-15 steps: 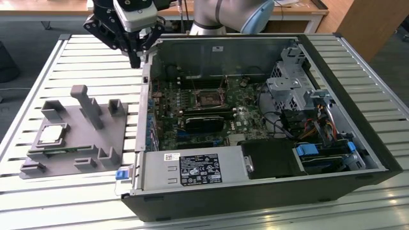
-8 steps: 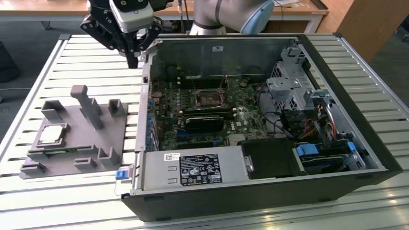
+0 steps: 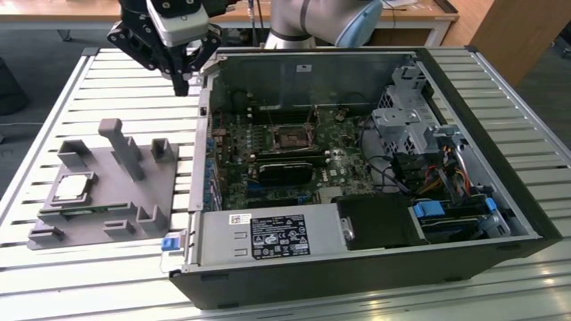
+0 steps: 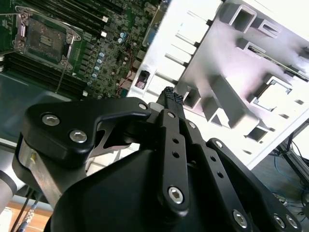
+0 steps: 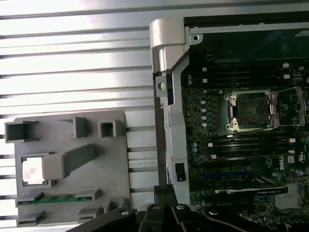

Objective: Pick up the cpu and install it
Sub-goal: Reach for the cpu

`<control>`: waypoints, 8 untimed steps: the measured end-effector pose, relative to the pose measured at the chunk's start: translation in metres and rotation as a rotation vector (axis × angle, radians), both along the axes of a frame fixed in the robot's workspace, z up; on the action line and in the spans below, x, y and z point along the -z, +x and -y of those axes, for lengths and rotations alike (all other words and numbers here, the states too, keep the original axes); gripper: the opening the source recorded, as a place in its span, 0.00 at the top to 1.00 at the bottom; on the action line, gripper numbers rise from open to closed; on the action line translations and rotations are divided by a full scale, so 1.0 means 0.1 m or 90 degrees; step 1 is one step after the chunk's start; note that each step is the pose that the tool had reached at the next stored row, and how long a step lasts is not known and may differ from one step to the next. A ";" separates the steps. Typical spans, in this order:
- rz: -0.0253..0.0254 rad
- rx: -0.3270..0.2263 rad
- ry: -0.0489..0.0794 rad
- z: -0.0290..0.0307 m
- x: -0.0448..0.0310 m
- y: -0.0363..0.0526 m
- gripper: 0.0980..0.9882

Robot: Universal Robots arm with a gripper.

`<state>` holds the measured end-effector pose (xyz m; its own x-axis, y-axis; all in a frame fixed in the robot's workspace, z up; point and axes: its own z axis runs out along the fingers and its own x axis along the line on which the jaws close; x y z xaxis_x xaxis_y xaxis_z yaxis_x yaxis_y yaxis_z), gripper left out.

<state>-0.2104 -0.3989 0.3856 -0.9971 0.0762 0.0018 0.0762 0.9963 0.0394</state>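
Closed pincer [image 5: 164,189] hovers well apart from the cpu [image 5: 33,170].

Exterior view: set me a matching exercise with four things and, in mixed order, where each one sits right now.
Things:
1. cpu
2. socket
3. gripper
4. labelled metal box

Places:
A. above the slatted table, beside a far corner of the case
B. in the grey fixture at the exterior view's left
C. along the case's near wall
D. on the green motherboard inside the case

Pairs: 1-B, 2-D, 3-A, 4-C
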 end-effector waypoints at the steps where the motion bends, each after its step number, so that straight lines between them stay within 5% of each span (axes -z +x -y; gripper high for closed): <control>1: -0.0003 0.000 0.000 0.000 0.001 -0.010 0.99; 8: -0.0010 0.000 0.000 0.000 0.007 -0.094 0.99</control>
<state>-0.2198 -0.3989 0.3849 -0.9971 0.0761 0.0034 0.0762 0.9963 0.0394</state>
